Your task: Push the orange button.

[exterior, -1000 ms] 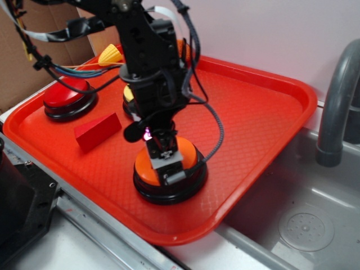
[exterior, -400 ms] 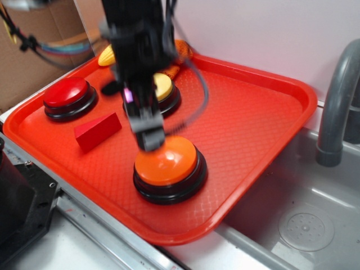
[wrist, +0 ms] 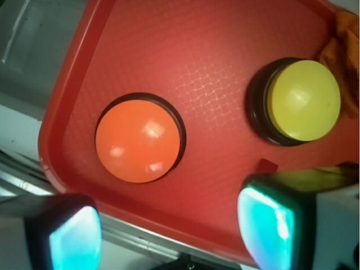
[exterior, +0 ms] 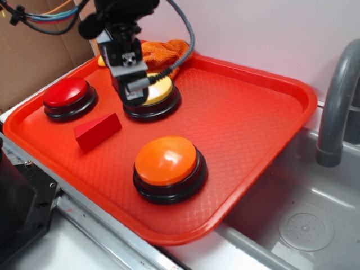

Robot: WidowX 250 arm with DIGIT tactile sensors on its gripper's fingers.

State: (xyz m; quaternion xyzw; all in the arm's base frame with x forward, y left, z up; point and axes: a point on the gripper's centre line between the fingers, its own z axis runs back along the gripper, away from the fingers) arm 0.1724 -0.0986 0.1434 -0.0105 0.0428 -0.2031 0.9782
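Red tray [exterior: 270, 112] beside a sink: the end effector [exterior: 130, 70], fingers spread in the wrist view, hangs well above the orange button [exterior: 166, 160], untouched now; whether pressed is unclear.

Black arm [exterior: 118, 11], grey braided cable [exterior: 183, 28], blue and orange wires [exterior: 48, 14]; glowing cyan pads [wrist: 264, 222] on jaws.

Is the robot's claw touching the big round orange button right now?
No, the gripper hangs raised well above the orange button.
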